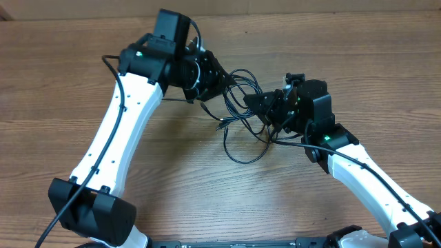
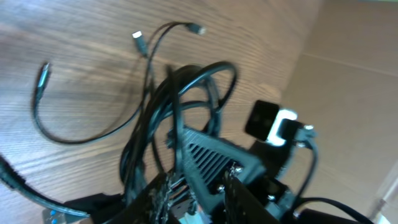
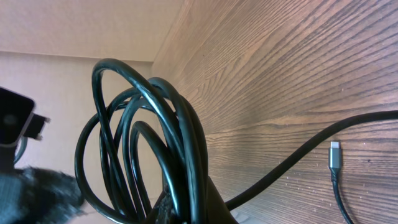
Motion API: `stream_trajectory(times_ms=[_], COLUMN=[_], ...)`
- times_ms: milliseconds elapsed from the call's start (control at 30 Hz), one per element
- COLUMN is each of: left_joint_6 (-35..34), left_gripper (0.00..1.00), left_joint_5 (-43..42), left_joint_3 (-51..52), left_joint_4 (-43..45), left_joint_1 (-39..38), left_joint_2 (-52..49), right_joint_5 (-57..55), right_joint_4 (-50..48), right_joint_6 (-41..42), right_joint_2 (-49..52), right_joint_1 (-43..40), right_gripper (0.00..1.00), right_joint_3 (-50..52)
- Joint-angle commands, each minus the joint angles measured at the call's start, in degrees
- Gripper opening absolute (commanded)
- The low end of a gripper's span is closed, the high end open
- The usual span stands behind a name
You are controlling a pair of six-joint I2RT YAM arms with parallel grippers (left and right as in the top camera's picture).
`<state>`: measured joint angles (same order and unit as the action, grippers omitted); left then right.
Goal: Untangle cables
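Step in hand: judged to be drawing the knot apart between the two arms; it is not yet loosened.
Method: separate the arms slowly and level, watch which strand tightens first, and stop before the loops cinch. The slack tails should be left free to slide through.
Table: bare wood grain, clear of the lower loops.
Cables: thin black cords bunched at the centre of the overhead view and spanning from one pincer to the other. One slack loop trails toward lower centre. In the right wrist view the coil stands up off the wood at centre left.
Left gripper: upper centre of the overhead view, at the bundle's left edge. The cords run into it, and the jaws are partly open.
Right gripper: right of centre, closed on the coil, which rises straight out of it.
Silver plug: hangs above the wood at lower right, well apart from the coil.
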<state>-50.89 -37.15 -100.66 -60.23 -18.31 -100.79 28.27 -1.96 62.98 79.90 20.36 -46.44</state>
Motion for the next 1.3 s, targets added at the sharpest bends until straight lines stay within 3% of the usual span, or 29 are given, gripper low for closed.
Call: stream_trajectory(times_ms=[0,133,267,367,467,567,700,900,1033,1100,1200,1267], left_joint_6=[-1.01,-0.98,-0.98,-0.94,-0.46,-0.33,-0.57,-0.35,2.03,5.16,11.28,13.03], left_gripper=[0.32,0.33,0.23,0.04,0.04,0.04,0.04,0.04,0.04,0.08,0.32,0.38], left_joint_5=[7.39,13.27,13.53,13.60,13.68,7.34,-3.72,-11.87,-12.20,-11.85,-6.91,-1.84], left_joint_3=[-1.42,-1.38,-1.40,-1.40,-1.40,-1.99,-2.38,-2.36,-2.36,-2.36,-2.34,-2.27], left_joint_4=[-1.05,-0.70,2.40,2.67,5.05,12.83,20.41,20.04,19.12,16.85,10.56,6.93], left_joint_1=[-2.03,-4.55,-5.88,-6.49,-6.05,-3.08,4.04,13.73,18.95,19.19,16.79,14.84], left_joint_2=[0.15,-1.01,-3.34,-5.53,-6.08,-4.72,-1.57,-1.05,-1.07,-1.07,-1.09,-1.09], right_joint_5=[0.09,0.98,1.42,2.49,2.64,-0.15,-14.56,-29.40,-30.12,-30.08,-29.14,-26.84], right_joint_4=[-0.46,-0.48,-0.46,-0.46,0.57,5.84,18.64,29.51,30.99,30.58,28.52,26.43], right_joint_6=[0.04,0.07,0.07,0.07,0.02,-0.44,-4.70,-4.76,-4.96,-4.94,-5.46,-9.90], right_joint_2=[-0.15,-0.15,-0.15,-0.15,-0.15,-0.15,-0.15,-0.13,-0.15,-0.13,-0.15,-0.15], right_joint_1=[0.22,0.22,0.22,0.22,0.22,0.22,0.22,0.20,0.22,0.22,0.22,0.22], right_gripper=[0.04,0.04,0.04,0.04,0.04,0.04,0.04,0.04,0.04,0.04,0.04,0.04], right_joint_3=[-0.87,-0.87,-0.87,-0.87,-0.87,-0.87,-0.87,-0.83,-0.83,-0.83,-0.83,-0.83])
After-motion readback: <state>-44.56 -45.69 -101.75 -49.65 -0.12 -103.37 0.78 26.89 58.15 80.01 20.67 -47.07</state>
